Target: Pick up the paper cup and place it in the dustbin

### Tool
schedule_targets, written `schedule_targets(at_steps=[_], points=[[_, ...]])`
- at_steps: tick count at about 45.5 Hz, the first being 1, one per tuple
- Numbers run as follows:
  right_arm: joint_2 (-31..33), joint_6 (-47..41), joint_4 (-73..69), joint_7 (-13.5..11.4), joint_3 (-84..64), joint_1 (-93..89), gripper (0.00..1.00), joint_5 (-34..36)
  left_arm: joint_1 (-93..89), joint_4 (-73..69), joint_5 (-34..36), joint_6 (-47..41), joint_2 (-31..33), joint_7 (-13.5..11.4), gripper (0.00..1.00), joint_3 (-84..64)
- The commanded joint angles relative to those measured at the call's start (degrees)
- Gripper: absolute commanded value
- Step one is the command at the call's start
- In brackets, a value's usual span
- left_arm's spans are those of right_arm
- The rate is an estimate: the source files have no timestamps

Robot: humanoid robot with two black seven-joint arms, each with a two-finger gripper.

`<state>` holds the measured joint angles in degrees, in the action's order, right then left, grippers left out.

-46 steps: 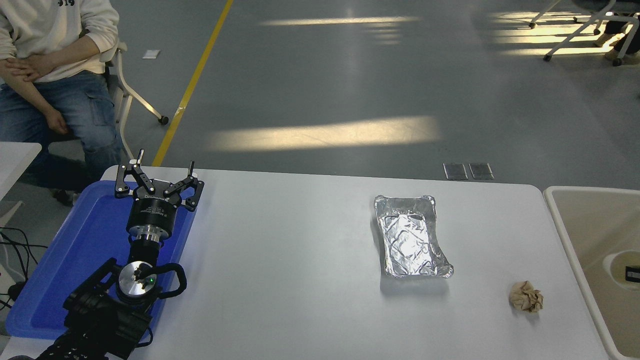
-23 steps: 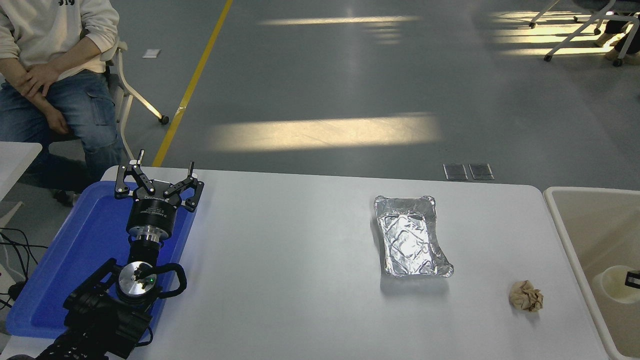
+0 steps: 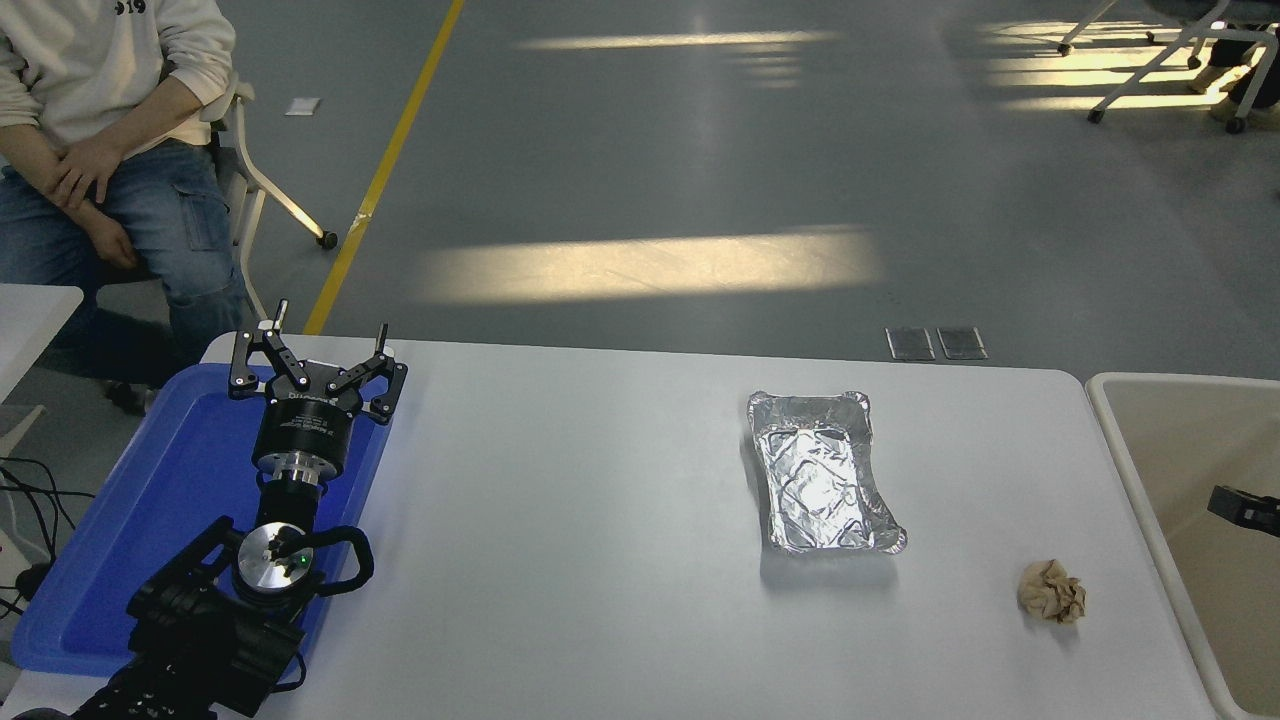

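Observation:
The dustbin (image 3: 1120,440) is a large beige bin standing at the table's right end, cut off by the picture's right edge. The paper cup does not show in this frame. Only a small black part of my right gripper (image 3: 1245,508) pokes in from the right edge, over the dustbin's inside; its fingers are out of view. My left gripper (image 3: 310,350) is parked open and empty over the blue tray (image 3: 120,540) at the lower left.
A crinkled silver foil tray (image 3: 820,475) lies right of the table's middle. A crumpled brown paper ball (image 3: 1052,592) lies near the front right, close to the dustbin. A person sits on a chair at the far left (image 3: 90,150).
The paper cup, seen low inside the dustbin by the right gripper in the earlier frames, no longer shows. The black part of the right gripper has moved up. The left arm has not moved.

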<state>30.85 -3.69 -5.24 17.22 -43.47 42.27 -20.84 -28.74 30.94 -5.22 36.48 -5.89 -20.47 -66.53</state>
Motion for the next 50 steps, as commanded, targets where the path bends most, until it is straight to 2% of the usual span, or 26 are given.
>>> schedule_targets(at_steps=[1, 13, 27, 38, 50], points=[[-1.66, -5.44, -0.29, 0.54, -0.39, 8.53, 1.00, -0.96, 0.00, 0.00, -0.05, 0.00, 0.00, -0.01, 1.00, 0.00], [-1.93, -5.71, -6.00, 0.54, -3.38, 18.11, 1.00, -5.00, 0.00, 0.00, -0.05, 0.00, 0.00, -0.01, 1.00, 0.00], [1.32, -5.01, -27.09, 0.36, -8.74, 33.75, 1.00, -8.42, 0.00, 0.00, -0.05, 0.00, 0.00, -0.01, 1.00, 0.00], [0.97, -4.92, -36.67, 0.18, -11.47, 40.34, 1.00, -9.48, 0.00, 0.00, -0.05, 0.00, 0.00, -0.01, 1.00, 0.00], [0.71, -5.53, -43.36, -0.25, -10.41, 44.57, 1.00, -18.18, 0.00, 0.00, -0.05, 0.00, 0.00, -0.01, 1.00, 0.00]])
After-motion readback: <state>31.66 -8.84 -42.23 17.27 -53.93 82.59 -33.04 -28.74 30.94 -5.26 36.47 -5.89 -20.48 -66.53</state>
